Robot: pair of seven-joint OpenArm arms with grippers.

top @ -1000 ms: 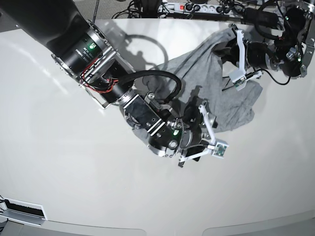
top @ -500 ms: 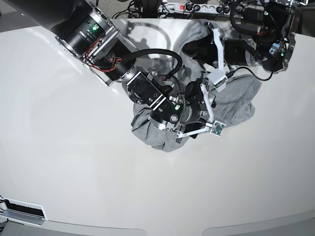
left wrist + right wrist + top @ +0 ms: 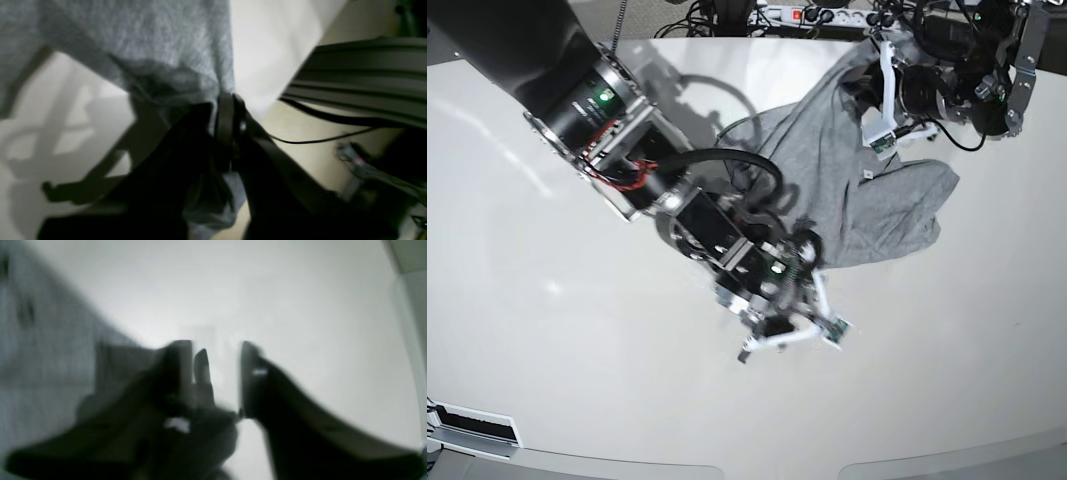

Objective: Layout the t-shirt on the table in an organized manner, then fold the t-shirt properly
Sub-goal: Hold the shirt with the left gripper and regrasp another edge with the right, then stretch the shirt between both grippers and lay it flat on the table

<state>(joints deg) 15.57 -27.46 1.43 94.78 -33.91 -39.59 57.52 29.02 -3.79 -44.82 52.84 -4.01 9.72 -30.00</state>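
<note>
The grey t-shirt (image 3: 867, 190) lies crumpled on the far right part of the white table (image 3: 577, 350), with its top corner lifted. My left gripper (image 3: 867, 75) holds that corner near the table's back edge. In the left wrist view the left gripper (image 3: 228, 103) is shut on a bunch of t-shirt (image 3: 166, 40) fabric. My right gripper (image 3: 802, 320) sits over bare table just in front of the shirt's lower edge. The right wrist view is blurred; the right gripper (image 3: 217, 356) shows its fingers apart, white table (image 3: 267, 290) between them and the t-shirt (image 3: 33, 340) off to the left.
A power strip (image 3: 817, 12) and cables run behind the table's back edge. The large black right arm (image 3: 597, 100) reaches across the table's middle from the upper left. A black-and-white fixture (image 3: 477, 428) sits at the front left corner.
My right gripper has slid toward the front, off the bunched shirt, with its jaws narrower. The left gripper has barely moved its corner, and the shirt has spread out.
</note>
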